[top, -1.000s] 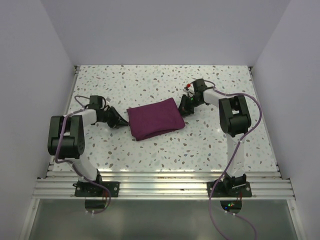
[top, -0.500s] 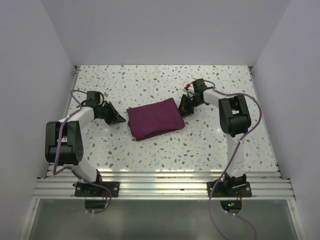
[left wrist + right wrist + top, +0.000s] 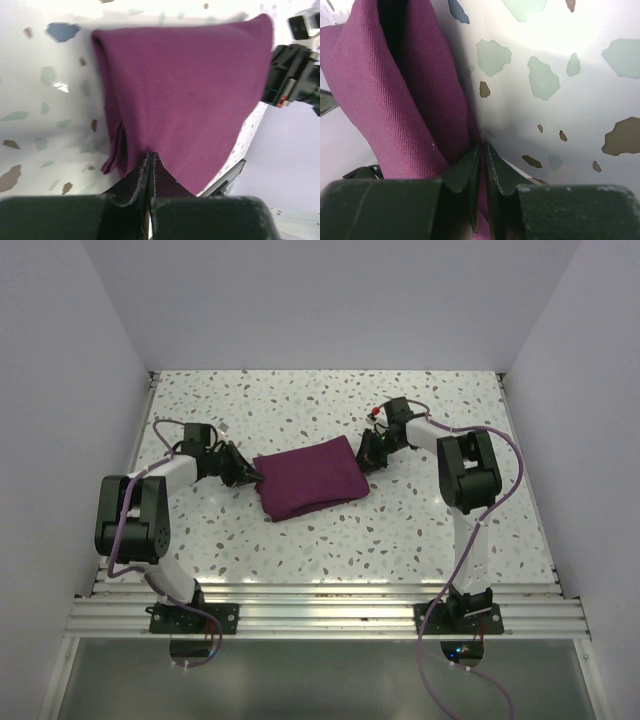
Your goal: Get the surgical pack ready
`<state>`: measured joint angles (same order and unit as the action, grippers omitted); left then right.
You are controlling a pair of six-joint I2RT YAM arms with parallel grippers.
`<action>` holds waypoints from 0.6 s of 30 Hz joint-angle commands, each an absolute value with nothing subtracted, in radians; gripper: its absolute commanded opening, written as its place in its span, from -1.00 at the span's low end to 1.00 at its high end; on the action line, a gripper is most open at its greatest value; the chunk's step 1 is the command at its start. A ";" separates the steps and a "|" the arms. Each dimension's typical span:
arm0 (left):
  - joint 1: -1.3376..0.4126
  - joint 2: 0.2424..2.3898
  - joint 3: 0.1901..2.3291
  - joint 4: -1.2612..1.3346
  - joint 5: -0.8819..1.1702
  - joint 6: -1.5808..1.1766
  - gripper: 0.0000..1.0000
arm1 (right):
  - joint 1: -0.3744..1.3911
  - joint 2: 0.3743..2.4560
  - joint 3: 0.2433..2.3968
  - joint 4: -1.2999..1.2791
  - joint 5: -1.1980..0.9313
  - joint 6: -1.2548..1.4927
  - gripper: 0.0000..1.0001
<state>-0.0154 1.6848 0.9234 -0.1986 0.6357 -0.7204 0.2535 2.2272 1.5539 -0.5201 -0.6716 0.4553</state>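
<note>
The surgical pack (image 3: 310,480) is a deep purple cloth folded into a flat rectangle in the middle of the speckled table. My left gripper (image 3: 257,478) points at its left edge. In the left wrist view, that gripper (image 3: 150,155) is shut with its tips resting against the purple fabric (image 3: 185,85) and nothing visible between them. My right gripper (image 3: 366,455) is at the middle of the pack's right edge. The right wrist view shows it (image 3: 483,146) shut on a thin layer of the cloth (image 3: 375,100), the folded edge rising to its left.
White walls (image 3: 100,360) close in the table on three sides. An aluminium rail (image 3: 320,615) with both arm bases runs along the near edge. The right arm's black wrist (image 3: 295,75) shows beyond the pack in the left wrist view.
My left gripper has closed fully and moved right until its tips meet the pack's left edge. The right gripper and the pack have stayed where they were.
</note>
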 commanded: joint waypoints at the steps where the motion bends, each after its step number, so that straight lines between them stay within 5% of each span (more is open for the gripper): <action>1: -0.015 1.733 0.907 -0.222 0.604 -0.690 -1.00 | 0.268 2.229 1.552 -0.546 -0.649 0.426 -0.75; 10: -0.012 1.844 0.997 -0.319 0.545 -0.620 -1.00 | 0.270 2.181 1.485 -0.518 -0.644 0.442 -0.75; 18: -0.008 1.637 1.107 -0.489 0.464 -0.598 -1.00 | 0.258 2.019 1.477 -0.624 -0.477 0.408 -0.74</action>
<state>-0.0135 1.7683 1.0489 -0.4042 0.5182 -0.6407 0.2573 2.1448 1.4776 -0.5499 -0.5858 0.4400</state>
